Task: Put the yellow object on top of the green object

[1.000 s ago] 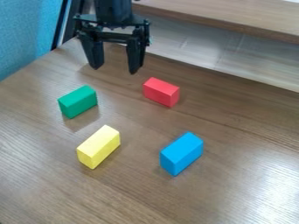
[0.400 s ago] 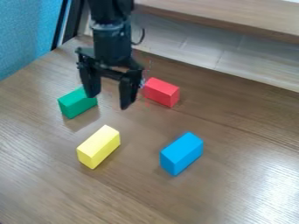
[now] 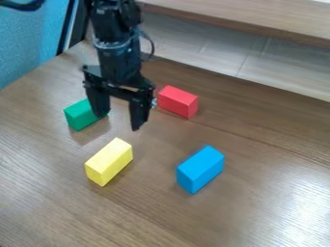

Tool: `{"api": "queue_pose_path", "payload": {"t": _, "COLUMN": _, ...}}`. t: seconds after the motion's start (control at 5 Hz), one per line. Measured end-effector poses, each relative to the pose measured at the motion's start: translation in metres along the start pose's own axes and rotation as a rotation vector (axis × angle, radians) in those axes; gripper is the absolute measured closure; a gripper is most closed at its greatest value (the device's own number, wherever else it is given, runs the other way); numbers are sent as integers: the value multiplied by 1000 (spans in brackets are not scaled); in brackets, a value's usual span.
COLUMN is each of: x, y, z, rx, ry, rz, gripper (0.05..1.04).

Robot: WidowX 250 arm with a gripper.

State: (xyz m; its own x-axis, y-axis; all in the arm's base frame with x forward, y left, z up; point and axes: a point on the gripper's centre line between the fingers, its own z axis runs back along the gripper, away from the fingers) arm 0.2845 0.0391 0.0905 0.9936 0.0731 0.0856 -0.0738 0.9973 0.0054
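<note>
With a black gripper (image 3: 117, 122) released and empty at nine o'clock above a wooden table (image 3: 258, 130), appears to be at the approach stage. Has the yellow block (image 3: 108, 161) lying on the table at about half past seven, ungrasped and at roughly six o'clock from the gripper. Places the green block (image 3: 78, 116) at nine o'clock, resting on the wood and partly hidden by the gripper. Includes a red block (image 3: 177, 102) at one o'clock and a blue block (image 3: 200, 170) at five, both apart from the stacking pair. Counts no part of the stack as complete. Leaves nearly everything to do, by all appearances: lower over the yellow block, grip, lift, carry toward eleven o'clock, set down squarely atop the green block, let go and back clear.
</note>
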Motion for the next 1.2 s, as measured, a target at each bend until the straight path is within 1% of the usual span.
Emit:
{"api": "queue_pose_path", "payload": {"t": 0.2, "x": 2, "y": -1, "z": -18, "rx": -2, "ry": 31, "rz": 25, "gripper": 83}}
{"api": "queue_pose_path", "payload": {"t": 0.4, "x": 2, "y": -2, "z": -31, "rx": 2, "ry": 57, "rz": 33, "gripper": 83}}
{"api": "queue_pose_path", "payload": {"t": 0.6, "x": 1, "y": -4, "z": -40, "rx": 16, "ry": 68, "rz": 19, "gripper": 83}}
{"api": "queue_pose_path", "payload": {"t": 0.8, "x": -2, "y": -6, "z": -43, "rx": 33, "ry": 78, "rz": -5, "gripper": 83}}
{"api": "queue_pose_path", "payload": {"t": 1.0, "x": -14, "y": -5, "z": -49, "rx": 46, "ry": 115, "rz": -30, "gripper": 83}}
{"api": "queue_pose_path", "payload": {"t": 1.2, "x": -21, "y": -2, "z": -52, "rx": 63, "ry": 126, "rz": -36, "gripper": 83}}
